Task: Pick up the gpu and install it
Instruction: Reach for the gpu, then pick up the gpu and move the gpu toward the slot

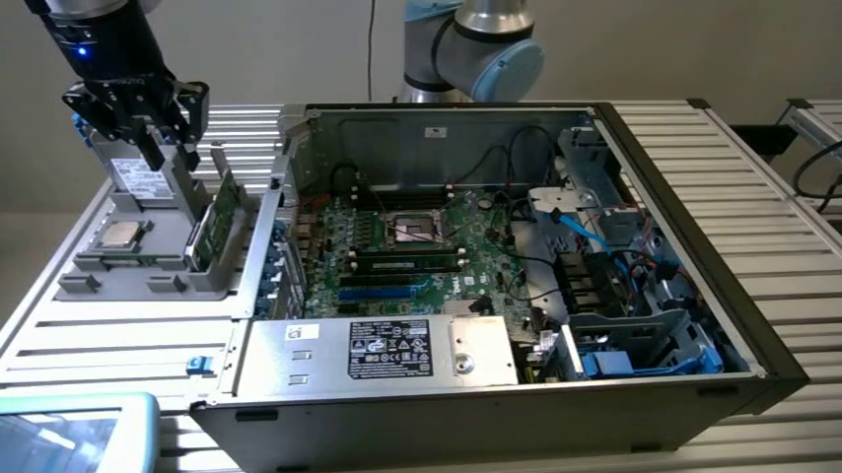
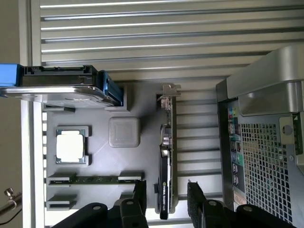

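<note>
Item 1: gpu [image 2: 167, 152], a thin green rectangular circuit card with a black cooler and silvery end bracket. It stands on its long edge in a slot of the grey plastic parts fixture [image 1: 82, 264], seemingly so that fingers can close on its 2 flat faces from above; not yet lifted. Item 2: black 2-finger gripper [image 2: 167, 197], fingers spread wide, 1 to each side of the card's line, hovering over it with no contact that can be made out. Item 3: square silver processor chip [image 2: 71, 146] and narrow dark memory stick [image 2: 95, 179], each seated in its own recess of the same fixture. Item 4: open grey metal computer case [image 1: 382, 128] just beside the fixture, green motherboard [image 1: 345, 236] exposed and facing up, presumably to receive the card.
</note>
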Robot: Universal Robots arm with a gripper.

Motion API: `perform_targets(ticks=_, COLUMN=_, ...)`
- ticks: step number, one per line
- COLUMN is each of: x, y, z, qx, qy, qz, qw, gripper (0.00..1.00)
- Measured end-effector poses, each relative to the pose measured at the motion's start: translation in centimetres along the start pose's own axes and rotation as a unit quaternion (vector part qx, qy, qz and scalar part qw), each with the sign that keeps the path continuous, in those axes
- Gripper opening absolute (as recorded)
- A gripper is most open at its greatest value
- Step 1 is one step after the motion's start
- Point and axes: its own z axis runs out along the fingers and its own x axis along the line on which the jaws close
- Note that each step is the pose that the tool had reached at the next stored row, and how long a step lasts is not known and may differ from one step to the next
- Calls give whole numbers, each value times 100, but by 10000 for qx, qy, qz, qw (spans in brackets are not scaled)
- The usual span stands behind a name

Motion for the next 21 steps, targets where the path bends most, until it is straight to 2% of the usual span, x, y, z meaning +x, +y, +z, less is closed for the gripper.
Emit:
perform_targets(ticks=12, x=0, y=-1, z=8, qx=0, qy=0, qz=0, qw=10000, gripper=48)
perform_targets(ticks=21, x=-44, y=-76, z=168, qx=-1, qy=0, qz=1, qw=10000, gripper=48)
